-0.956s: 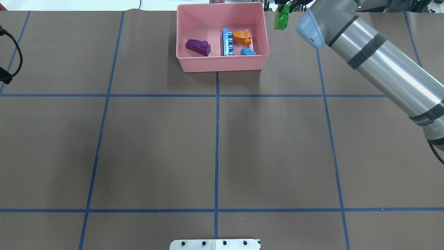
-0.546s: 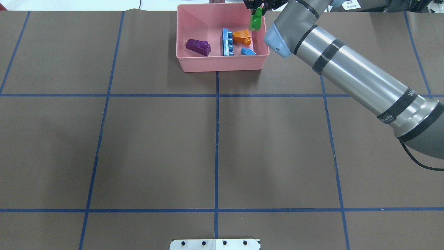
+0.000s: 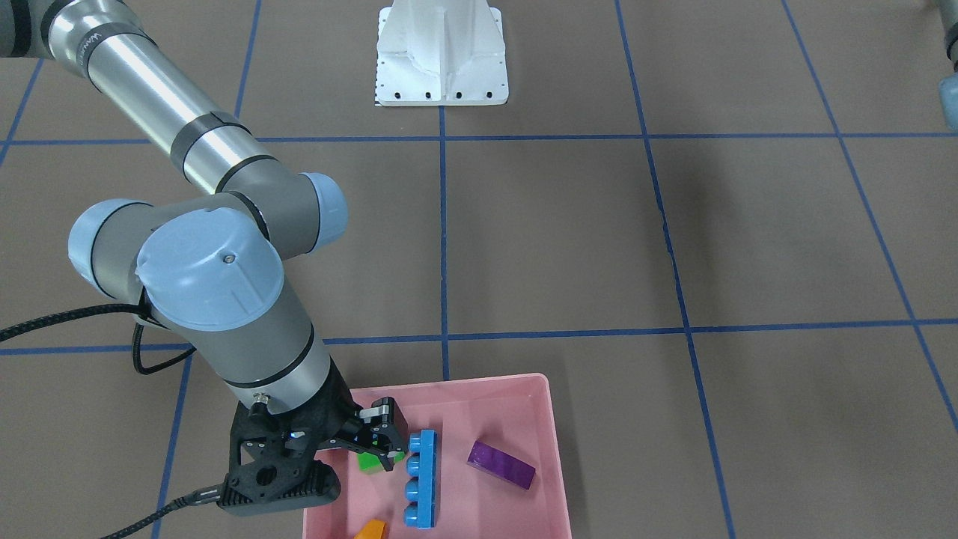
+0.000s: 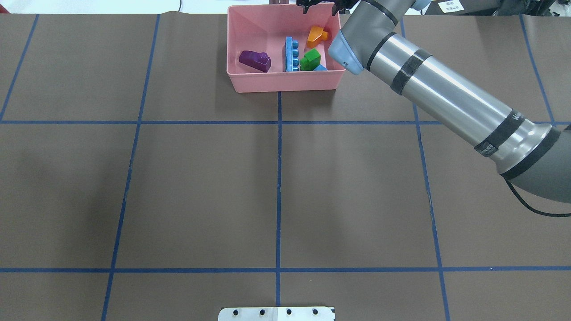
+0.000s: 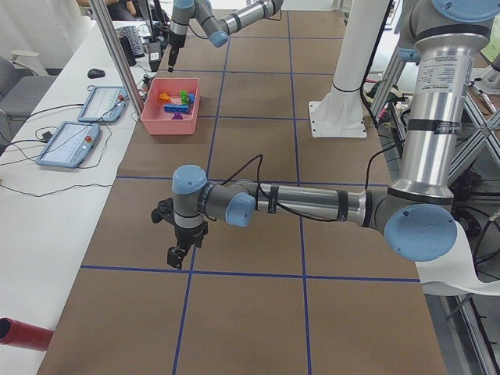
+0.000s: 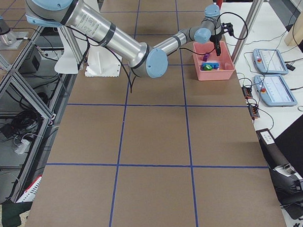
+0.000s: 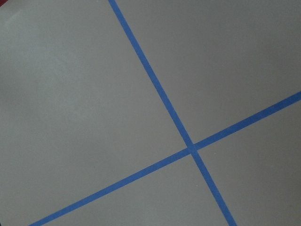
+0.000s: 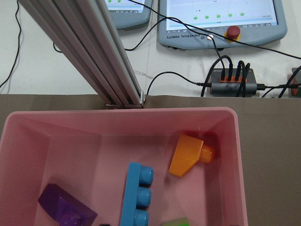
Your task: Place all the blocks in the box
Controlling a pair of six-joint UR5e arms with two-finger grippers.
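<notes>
The glossy green plastic brick lay in the shallow pink plastic box with four others, so the task looked finished. The right gripper hung above it, spread wide and empty. The left gripper was spread wide too.

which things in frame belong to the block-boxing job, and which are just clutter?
Job: pink box, purple block, long blue block, orange block, green block, small blue block, right gripper.
Lying about: white robot base, control tablets, cable hub, aluminium post.
</notes>
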